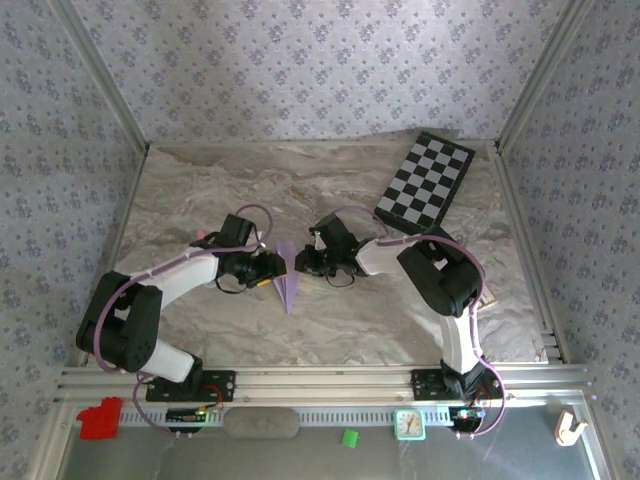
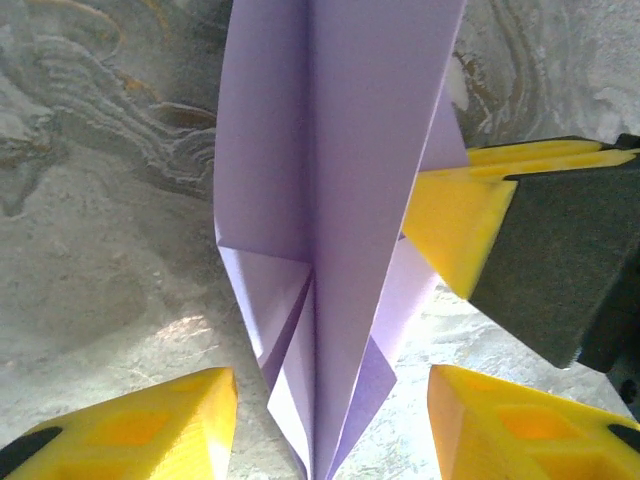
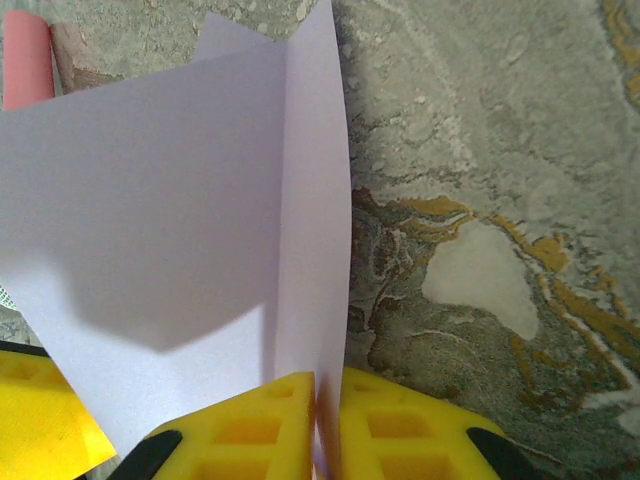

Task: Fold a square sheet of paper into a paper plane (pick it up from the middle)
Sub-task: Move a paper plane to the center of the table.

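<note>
The paper plane (image 1: pixel 288 278) looks nearly done: a narrow lilac dart with a centre crease, at the middle of the table (image 1: pixel 200 190) between the two arms. The right hand (image 3: pixel 325 405) is clamped on its folded edge. The left hand (image 2: pixel 330 410) has its fingers apart, one either side of the pointed end, gripping nothing. Probably only the wing creases and setting it down are left.

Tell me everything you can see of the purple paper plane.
The paper plane is thin pale lilac paper, folded into a narrow pointed dart with a sharp centre crease and layered flaps. It sits over the marbled table between the two arms, point toward their bases. The right gripper is shut on one fold; the left gripper is open, its fingers either side of the narrow end, not touching.
</note>
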